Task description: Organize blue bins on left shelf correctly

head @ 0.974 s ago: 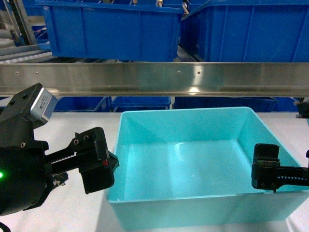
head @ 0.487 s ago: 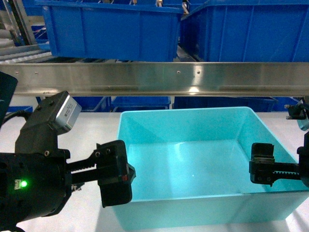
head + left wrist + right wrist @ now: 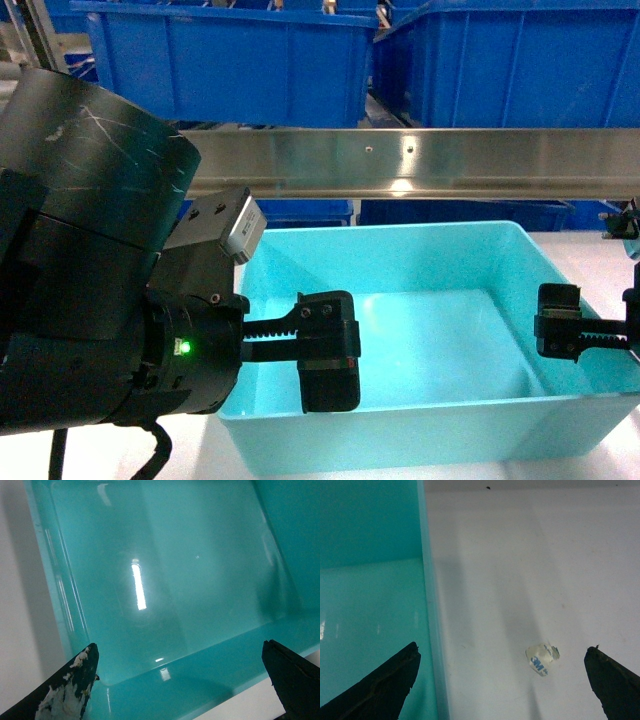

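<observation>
A light turquoise tub [image 3: 420,330] is seen on the white counter [image 3: 590,255], directly in front of the shelf's shiny steel crossbar [image 3: 420,160]. The tub is rectangular, with smooth walls that taper inward toward a plain, glossy floor, and a thin rim turned outward. Nothing is seen inside it; only reflections of lights are shown on its floor.

The left gripper [image 3: 182,685] is held over the near left part of the tub, with its fingers [image 3: 75,687] spread wide apart; in the left wrist view one finger is seen at the tub's left wall and the other past the near wall, and the near wall is spanned between them. Pale residue is seen on the left finger's tip. The right gripper [image 3: 502,685] is held at the tub's right wall, also with its fingers [image 3: 380,685] wide apart: one is placed above the tub's inside, the other above the bare counter, and the rim runs between them. Whether either gripper touches the tub cannot be told.

To the right of the tub, open counter is shown, with a small crumpled piece of clear tape [image 3: 542,659] lying on it. Behind the crossbar, darker royal-blue bins [image 3: 230,60] are seen on the upper level, and more blue bins are glimpsed beneath the bar. Much of the left side of the head view is blocked by the left arm's black body.
</observation>
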